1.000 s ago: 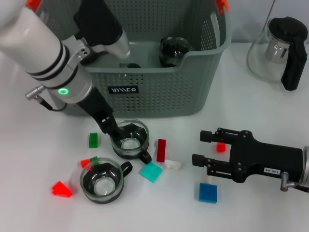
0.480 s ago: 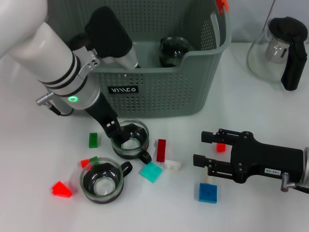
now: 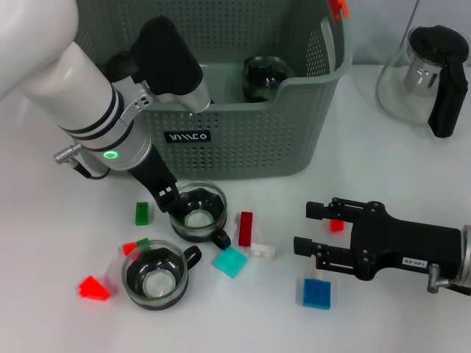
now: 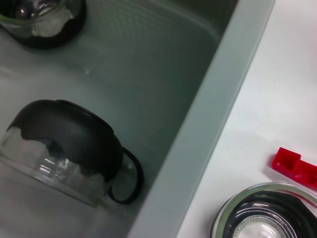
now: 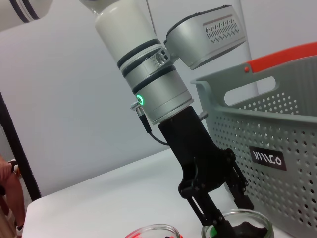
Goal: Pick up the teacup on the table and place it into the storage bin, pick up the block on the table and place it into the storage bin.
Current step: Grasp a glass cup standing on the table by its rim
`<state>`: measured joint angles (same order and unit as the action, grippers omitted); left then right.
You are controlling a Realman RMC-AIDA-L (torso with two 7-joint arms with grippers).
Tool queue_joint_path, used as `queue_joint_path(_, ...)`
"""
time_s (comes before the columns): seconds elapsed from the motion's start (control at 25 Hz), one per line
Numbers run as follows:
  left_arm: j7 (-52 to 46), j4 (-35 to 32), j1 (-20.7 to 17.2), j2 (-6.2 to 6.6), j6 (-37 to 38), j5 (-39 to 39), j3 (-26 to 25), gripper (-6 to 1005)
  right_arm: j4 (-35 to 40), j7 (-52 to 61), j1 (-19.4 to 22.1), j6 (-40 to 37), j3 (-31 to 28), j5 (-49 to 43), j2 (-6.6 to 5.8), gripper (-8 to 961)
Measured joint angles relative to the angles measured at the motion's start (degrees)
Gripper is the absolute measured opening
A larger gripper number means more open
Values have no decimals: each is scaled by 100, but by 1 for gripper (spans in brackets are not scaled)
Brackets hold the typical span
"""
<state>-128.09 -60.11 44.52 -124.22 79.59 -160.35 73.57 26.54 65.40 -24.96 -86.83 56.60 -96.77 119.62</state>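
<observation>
Four teacups are showing in all. Two are lying inside the storage bin [image 3: 243, 140]: one teacup [image 4: 59, 148] is on its side with its handle near the bin's front wall, and another teacup [image 4: 42, 22] is sitting deeper in. Two more are standing on the table in front of the bin, the nearer teacup [image 3: 197, 213] just below the bin's label and the farther teacup [image 3: 154, 273] beyond it, away from the bin.

Eight blocks are lying in front of the bin: green [image 3: 142, 213], a small red-and-green one [image 3: 136, 246], red [image 3: 93, 287], dark red [image 3: 245, 228], white [image 3: 263, 250], teal [image 3: 231, 261], blue [image 3: 316, 293] and a small red one [image 3: 336, 225]. One glass teapot [image 3: 430, 73] is standing to the bin's right.

The black label [image 3: 187, 136] is carrying white lettering that cannot be read with certainty.

The left gripper [image 3: 173, 198] is reaching down at the nearer teacup, fingers spread at its rim. Compared with a second ago its arm is sitting slightly lower, while the cup is lying where it was.

The right gripper [image 3: 307, 226] is hovering in front of the bin's right corner, fingers spread.
</observation>
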Motion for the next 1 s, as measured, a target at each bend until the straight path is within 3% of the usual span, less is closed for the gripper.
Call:
queue_joint_path(0.64, -278, 77, -11, -1, -211, -119, 347, 545, -70, 12, 0, 9, 6, 0, -15, 712)
queue_joint_path(1.0, -407, 141, 6, -5, -281, -243, 406, 259, -70, 17, 0, 8, 9, 0, -22, 711)
